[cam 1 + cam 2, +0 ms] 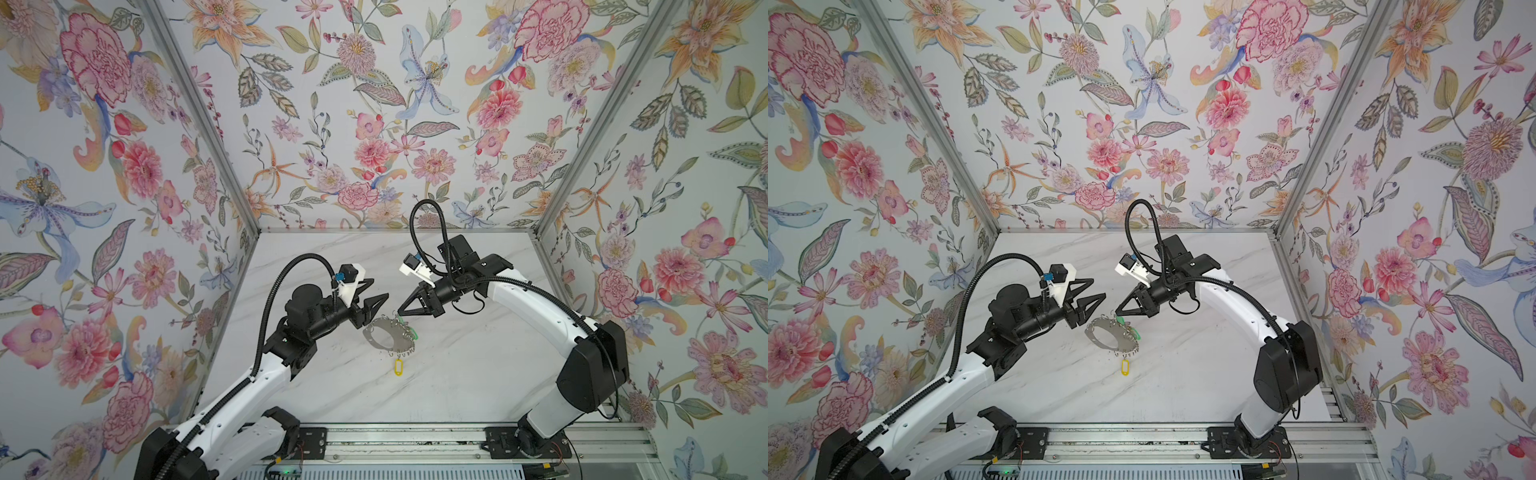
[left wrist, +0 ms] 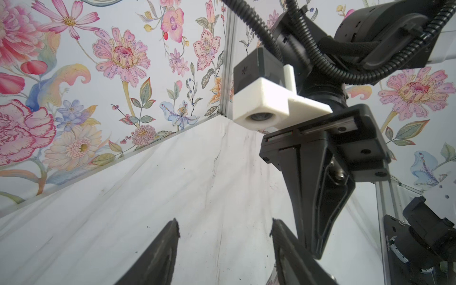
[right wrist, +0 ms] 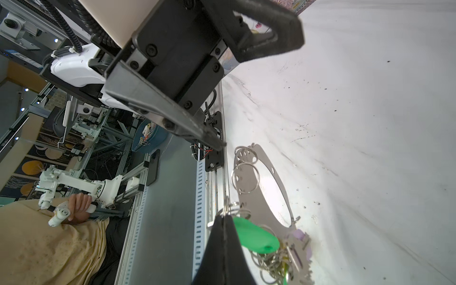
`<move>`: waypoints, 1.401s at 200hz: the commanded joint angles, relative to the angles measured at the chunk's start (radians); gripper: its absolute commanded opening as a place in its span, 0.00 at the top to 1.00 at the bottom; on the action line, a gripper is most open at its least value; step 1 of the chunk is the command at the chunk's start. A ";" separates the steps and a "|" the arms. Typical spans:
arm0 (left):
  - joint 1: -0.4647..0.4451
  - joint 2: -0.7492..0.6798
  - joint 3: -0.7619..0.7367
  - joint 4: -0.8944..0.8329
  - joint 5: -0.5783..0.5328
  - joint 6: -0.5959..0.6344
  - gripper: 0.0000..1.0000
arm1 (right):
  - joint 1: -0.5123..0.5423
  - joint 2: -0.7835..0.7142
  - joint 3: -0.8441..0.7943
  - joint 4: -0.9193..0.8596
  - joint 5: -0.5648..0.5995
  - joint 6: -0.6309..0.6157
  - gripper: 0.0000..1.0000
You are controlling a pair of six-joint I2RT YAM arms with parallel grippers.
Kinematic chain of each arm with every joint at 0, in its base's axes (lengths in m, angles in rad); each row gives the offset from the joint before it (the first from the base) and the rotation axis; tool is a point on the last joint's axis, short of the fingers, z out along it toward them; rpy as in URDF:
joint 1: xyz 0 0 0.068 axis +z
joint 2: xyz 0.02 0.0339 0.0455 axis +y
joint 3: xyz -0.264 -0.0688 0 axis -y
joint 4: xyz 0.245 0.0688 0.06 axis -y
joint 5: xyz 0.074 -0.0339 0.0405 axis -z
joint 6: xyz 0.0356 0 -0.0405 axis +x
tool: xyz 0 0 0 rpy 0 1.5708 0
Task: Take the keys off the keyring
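left gripper [image 1: 380, 289]: spread, empty, centre frame | right gripper [image 1: 400, 312]: pinching 1 wire ring [image 3: 229, 208] beside green tag [image 3: 254, 238] | keyring [image 1: 384, 336]: lower centre, hanging from right gripper, yellow-tagged key [image 1: 398, 367] at its lower edge

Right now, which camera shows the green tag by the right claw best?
The right wrist camera: the green tag appears large and close. Both top views show only a small green speck at the keyring edge; the left wrist camera misses it.
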 commanded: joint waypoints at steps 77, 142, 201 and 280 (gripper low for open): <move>0.013 0.116 -0.057 0.118 0.318 -0.120 0.59 | -0.019 0.002 0.056 -0.037 -0.020 -0.057 1.00; 0.013 0.043 -0.218 0.364 0.344 -0.234 0.61 | -0.022 0.020 0.082 -0.037 -0.039 -0.057 1.00; 0.005 0.088 -0.210 0.432 0.355 -0.228 0.62 | -0.006 0.024 0.082 -0.037 -0.055 -0.053 1.00; -0.004 0.107 -0.208 0.458 0.355 -0.233 0.63 | 0.004 0.034 0.083 -0.039 -0.083 -0.058 1.00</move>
